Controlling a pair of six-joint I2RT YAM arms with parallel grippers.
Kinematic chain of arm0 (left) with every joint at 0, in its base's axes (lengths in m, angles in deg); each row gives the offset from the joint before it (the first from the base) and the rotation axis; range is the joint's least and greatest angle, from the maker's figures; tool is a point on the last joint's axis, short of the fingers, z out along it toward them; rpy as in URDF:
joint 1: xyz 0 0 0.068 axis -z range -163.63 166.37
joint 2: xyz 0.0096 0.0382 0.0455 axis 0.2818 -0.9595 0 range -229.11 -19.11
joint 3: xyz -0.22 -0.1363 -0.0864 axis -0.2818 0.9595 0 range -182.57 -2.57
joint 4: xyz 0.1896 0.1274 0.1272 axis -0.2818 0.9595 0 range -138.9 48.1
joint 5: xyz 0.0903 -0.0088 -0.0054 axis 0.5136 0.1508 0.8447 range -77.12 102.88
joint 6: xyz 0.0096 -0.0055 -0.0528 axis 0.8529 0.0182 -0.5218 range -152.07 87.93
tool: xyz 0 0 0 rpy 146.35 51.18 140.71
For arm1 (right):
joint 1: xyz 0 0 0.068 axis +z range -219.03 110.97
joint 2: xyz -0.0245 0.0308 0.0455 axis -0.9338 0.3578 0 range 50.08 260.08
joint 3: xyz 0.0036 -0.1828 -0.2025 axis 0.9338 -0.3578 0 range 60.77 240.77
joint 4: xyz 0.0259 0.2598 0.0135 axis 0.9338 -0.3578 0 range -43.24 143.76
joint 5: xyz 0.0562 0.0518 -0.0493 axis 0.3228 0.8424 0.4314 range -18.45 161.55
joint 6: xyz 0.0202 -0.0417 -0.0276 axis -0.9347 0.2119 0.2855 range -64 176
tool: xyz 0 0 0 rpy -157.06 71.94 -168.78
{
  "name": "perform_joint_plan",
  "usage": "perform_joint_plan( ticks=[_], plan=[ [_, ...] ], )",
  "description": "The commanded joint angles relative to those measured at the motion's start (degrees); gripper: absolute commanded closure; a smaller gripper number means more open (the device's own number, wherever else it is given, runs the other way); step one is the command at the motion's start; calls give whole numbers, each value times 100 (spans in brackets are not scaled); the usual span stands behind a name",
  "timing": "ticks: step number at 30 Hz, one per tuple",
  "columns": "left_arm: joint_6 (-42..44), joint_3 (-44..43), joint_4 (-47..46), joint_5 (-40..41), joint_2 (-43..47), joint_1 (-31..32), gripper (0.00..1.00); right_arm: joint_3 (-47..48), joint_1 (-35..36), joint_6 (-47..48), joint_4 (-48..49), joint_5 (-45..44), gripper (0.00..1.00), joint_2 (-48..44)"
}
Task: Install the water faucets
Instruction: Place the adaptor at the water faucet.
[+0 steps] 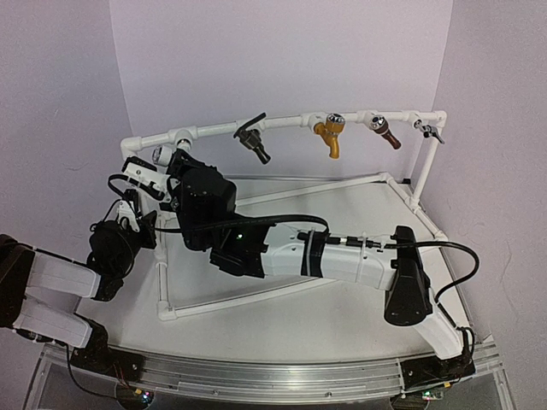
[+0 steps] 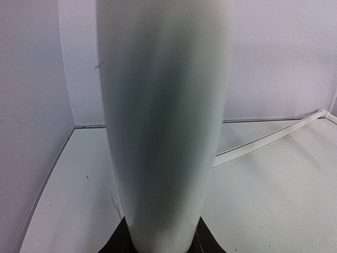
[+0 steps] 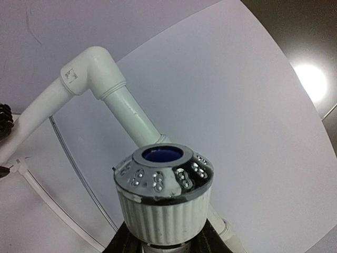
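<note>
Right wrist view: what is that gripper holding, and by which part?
The right gripper is shut on the white faucet, gripping the lower end of its ribbed body, below the chrome cap with the blue centre.

Right arm reaching left, left arm reaching right; right pincer (image 1: 173,162) clamped, left pincer (image 1: 135,192) apparently clamped too.

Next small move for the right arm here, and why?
Probably a small wrist twist of the right gripper to screw the white faucet into the frame. It is shut on the faucet's ribbed knob, with the elbowed pipe right behind it, and the left gripper clamps a white pipe, bracing it. Thread seating is hidden, so turn gently.
</note>
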Motion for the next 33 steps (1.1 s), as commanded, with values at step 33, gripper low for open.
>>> perform_joint_plan(
  ticks=[33],
  plan=[
    [33, -86, -120, -434, 261, 77, 100, -461, -588, -2902, 572, -509, 100, 319]
  ],
)
